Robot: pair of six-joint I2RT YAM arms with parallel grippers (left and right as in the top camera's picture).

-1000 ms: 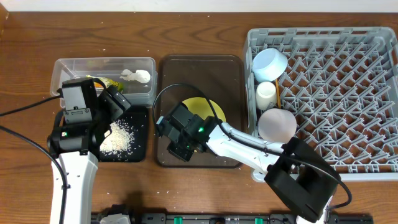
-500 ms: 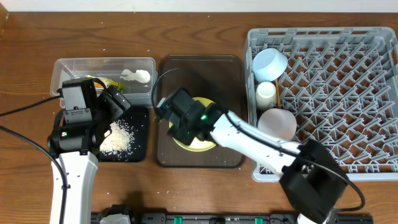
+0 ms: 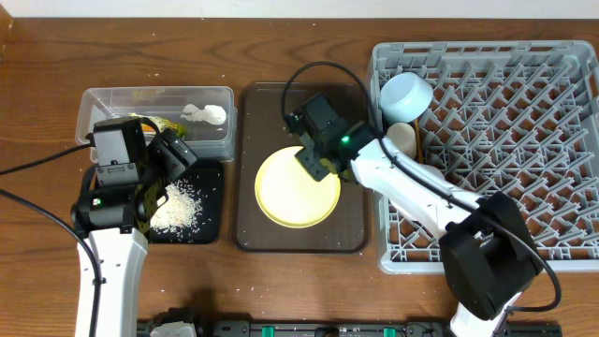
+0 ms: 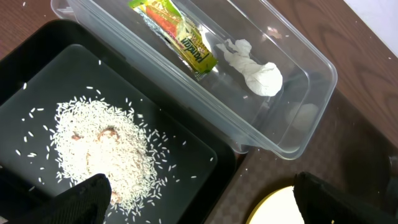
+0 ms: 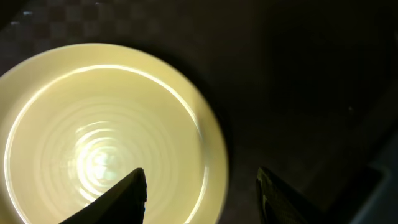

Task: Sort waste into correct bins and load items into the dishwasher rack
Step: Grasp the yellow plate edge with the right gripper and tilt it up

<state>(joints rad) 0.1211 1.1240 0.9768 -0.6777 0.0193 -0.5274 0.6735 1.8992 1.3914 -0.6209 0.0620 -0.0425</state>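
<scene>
Yellow plate (image 3: 298, 187) on brown tray (image 3: 281, 105) | we see right gripper (image 5: 200, 173) parted above it | left gripper (image 4: 199, 182) parted over rice (image 4: 99, 152)

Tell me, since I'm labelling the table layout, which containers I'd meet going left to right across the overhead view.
clear plastic tub → dark brown serving tray → grey dishwasher rack. The black tray shares the tub's span, so it is left out.

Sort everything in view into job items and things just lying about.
Job: yellow plate, light blue bowl, white cup, dishwasher rack, clear tub, black tray, snack wrapper, tissue, rice.
Lying about: brown serving tray.
</scene>
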